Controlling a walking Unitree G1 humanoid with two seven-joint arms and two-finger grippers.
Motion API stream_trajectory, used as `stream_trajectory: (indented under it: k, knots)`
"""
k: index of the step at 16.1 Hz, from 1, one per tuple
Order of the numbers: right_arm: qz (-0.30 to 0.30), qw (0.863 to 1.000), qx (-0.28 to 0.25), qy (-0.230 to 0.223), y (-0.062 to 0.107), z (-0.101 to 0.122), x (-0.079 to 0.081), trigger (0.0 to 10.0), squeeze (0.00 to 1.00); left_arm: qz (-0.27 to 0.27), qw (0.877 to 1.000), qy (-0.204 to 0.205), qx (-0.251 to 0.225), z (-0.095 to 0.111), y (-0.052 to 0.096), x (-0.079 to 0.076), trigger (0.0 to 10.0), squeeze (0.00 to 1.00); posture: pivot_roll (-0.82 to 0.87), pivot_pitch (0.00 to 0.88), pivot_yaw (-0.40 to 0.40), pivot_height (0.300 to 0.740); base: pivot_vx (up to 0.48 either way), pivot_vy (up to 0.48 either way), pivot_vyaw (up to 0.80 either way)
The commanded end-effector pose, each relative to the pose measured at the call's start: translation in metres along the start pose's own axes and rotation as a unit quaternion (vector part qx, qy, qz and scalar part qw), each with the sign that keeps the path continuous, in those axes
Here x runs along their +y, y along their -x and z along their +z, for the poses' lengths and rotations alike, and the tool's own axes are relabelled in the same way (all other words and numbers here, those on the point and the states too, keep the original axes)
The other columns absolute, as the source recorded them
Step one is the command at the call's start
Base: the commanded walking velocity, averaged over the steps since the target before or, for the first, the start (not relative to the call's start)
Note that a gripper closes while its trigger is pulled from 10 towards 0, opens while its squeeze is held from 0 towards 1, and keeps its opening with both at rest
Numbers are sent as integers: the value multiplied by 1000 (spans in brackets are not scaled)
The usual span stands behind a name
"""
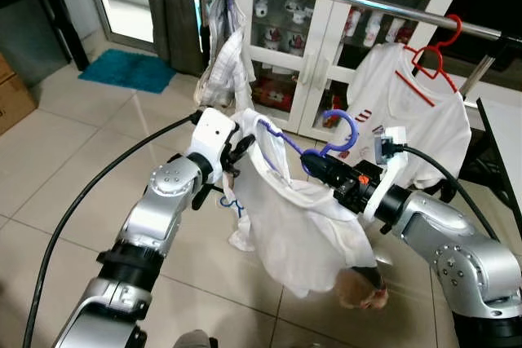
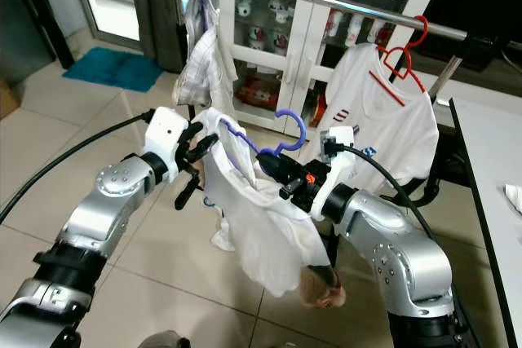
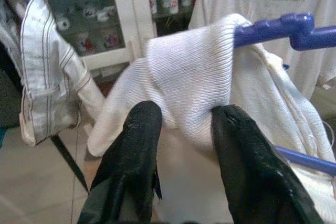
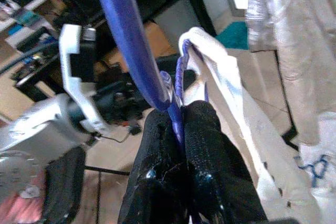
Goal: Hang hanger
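Note:
A blue hanger (image 1: 342,132) carries a white shirt (image 1: 302,226) that hangs in loose folds between my two arms, well below the metal rail (image 1: 367,2). My right gripper (image 1: 316,166) is shut on the hanger's neck just under the hook; the right wrist view has the blue bar (image 4: 131,35) pinched between the black fingers (image 4: 205,129). My left gripper (image 1: 236,155) is at the hanger's other end, open at the shirt's shoulder. In the left wrist view the white fabric (image 3: 184,72) bulges between the two fingertips (image 3: 139,129).
On the rail hang a striped garment (image 1: 224,55) at the left and a white T-shirt on a red hanger (image 1: 432,63) at the right, with bare rail between them. A white glass-door cabinet (image 1: 302,38) stands behind. A teal mat (image 1: 126,69) lies on the tiled floor.

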State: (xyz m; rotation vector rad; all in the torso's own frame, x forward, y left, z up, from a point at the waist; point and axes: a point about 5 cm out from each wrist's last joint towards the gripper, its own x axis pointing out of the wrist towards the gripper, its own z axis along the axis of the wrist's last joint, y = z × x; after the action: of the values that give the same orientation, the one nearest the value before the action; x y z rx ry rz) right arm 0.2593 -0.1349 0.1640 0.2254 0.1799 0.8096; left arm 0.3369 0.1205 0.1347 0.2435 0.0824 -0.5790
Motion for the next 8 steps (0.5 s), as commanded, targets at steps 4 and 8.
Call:
stream_trajectory:
  k: [4,8]
  knots:
    - [41,999,-32,13,0,14,11,0,0,-20,1000,-7,5,-4,-5,-4,0,0,11,0,-85,740,0,0,0]
    - [51,998,-34,7,0,14,14,0,0,-30,999,-6,8,-10,-6,-5,0,0,10,0,-87,740,0,0,0]
